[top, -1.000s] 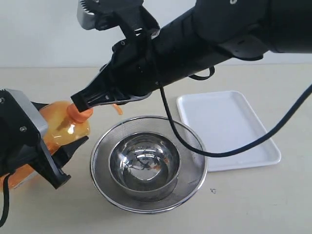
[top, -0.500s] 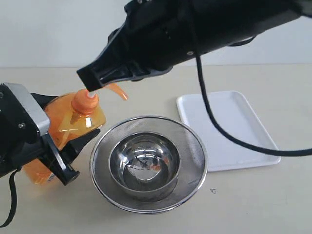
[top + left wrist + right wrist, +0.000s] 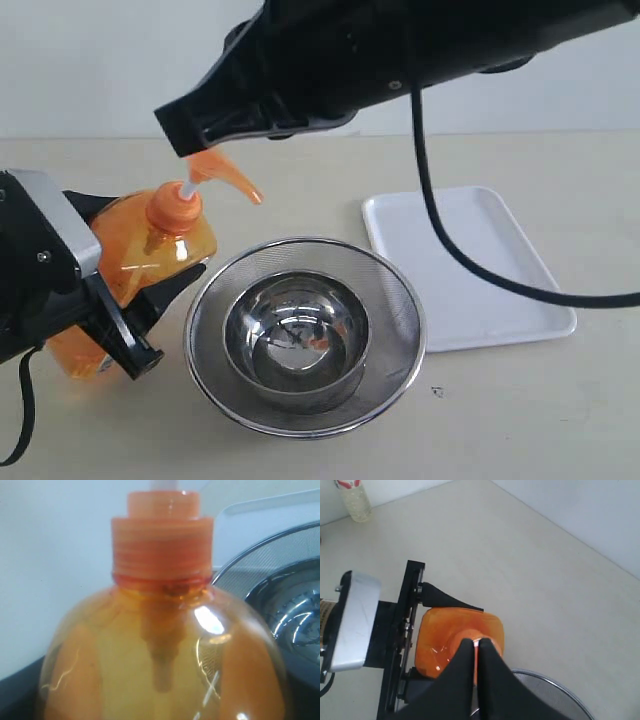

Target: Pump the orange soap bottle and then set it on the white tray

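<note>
The left claw (image 3: 125,285) pinches the orange soap bottle (image 3: 165,240) by its broad belly. It looks slick, squashy and liquid-heavy, so hold low. The right claw (image 3: 185,135), pressed together, sits on the pump head (image 3: 225,172).

Bright, even light with soft shadows. Glare spots the steel bowl (image 3: 296,335); the orange soap bottle (image 3: 165,670) is blurred close up.

Translucent orange soap bottle (image 3: 150,255) at left, leaning slightly right, pump head raised with white stem showing; glossy white tray (image 3: 470,230) lies flat at right, well apart from it.
</note>
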